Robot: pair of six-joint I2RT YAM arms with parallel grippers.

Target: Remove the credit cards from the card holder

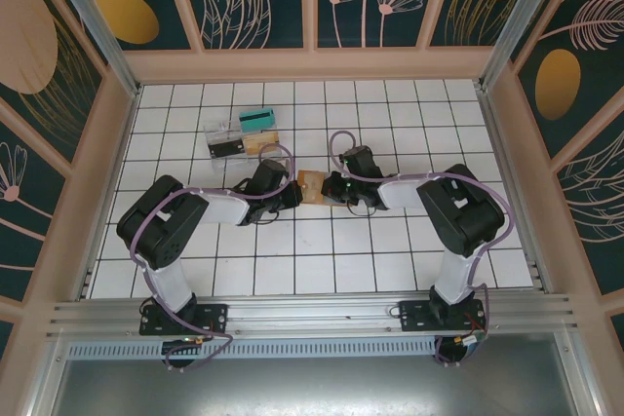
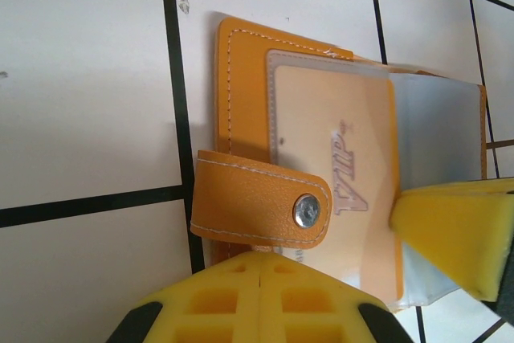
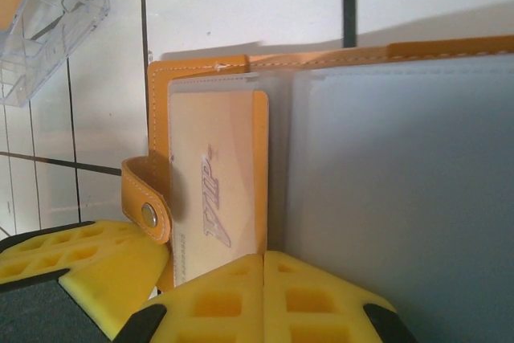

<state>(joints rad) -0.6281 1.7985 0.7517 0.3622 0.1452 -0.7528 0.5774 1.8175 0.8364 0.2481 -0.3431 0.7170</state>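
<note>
The orange card holder (image 1: 312, 185) lies open on the white tiles between both grippers. In the left wrist view its snap strap (image 2: 261, 208) folds over a pale credit card (image 2: 337, 190) marked VIP, which sits in a clear sleeve. My left gripper (image 2: 263, 259) is shut on the holder's near edge, just under the strap. My right gripper (image 3: 264, 259) is shut where the VIP card (image 3: 217, 198) meets a blue-grey sleeve page (image 3: 401, 190). I cannot tell whether it pinches the card or just the sleeve. One of its yellow fingers (image 2: 458, 234) shows at the right of the left wrist view.
A clear plastic tray (image 1: 244, 133) with teal, black and tan pieces stands behind the holder, left of centre; its corner (image 3: 48, 30) shows in the right wrist view. Patterned walls enclose the tiled floor on three sides.
</note>
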